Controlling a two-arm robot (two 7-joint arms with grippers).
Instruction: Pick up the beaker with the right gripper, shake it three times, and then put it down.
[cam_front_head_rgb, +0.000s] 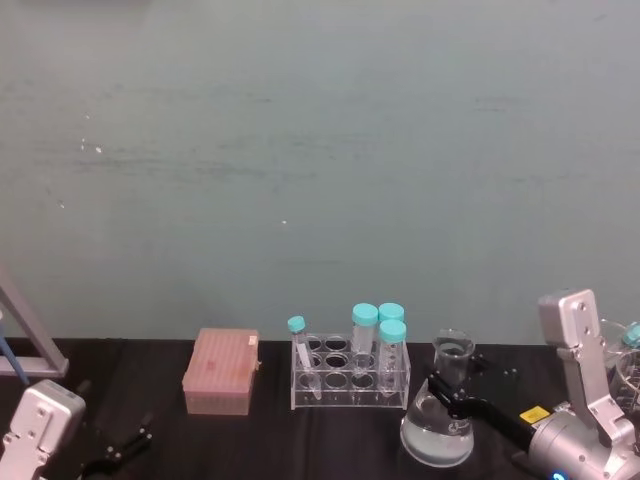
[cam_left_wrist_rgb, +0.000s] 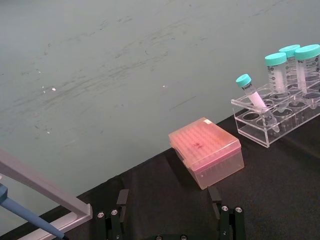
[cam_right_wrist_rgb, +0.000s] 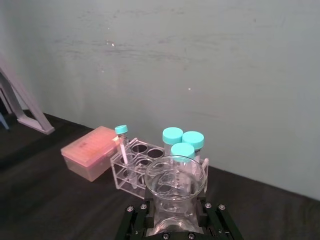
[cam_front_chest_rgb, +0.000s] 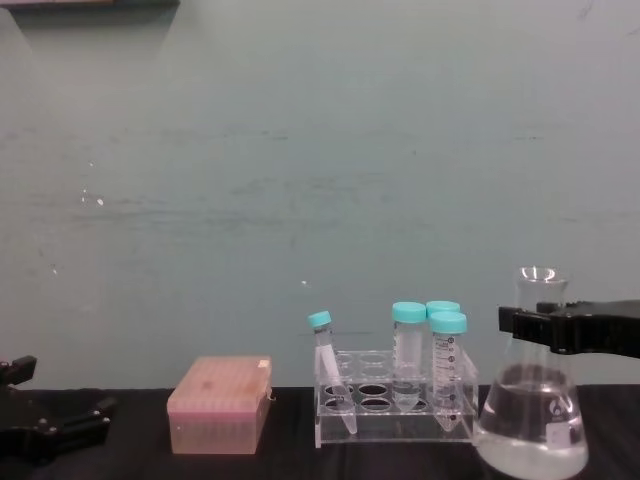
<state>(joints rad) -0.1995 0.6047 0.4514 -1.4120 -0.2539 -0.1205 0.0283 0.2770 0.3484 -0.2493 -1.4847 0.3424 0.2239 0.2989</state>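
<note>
Conical flask of clear liquid, beside a tube rack on the black bench, neck clenched in the right claw; left claw released, far left.

Scuffed teal wall bhd blk table.

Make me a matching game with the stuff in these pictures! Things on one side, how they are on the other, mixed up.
1 conical flask
2 pink box
3 left gripper
4 small tube

a open, holding nothing
b left of the tube rack
c leaning in the rack
d neck held by the right gripper

Pairs: 1-d, 2-b, 3-a, 4-c
</note>
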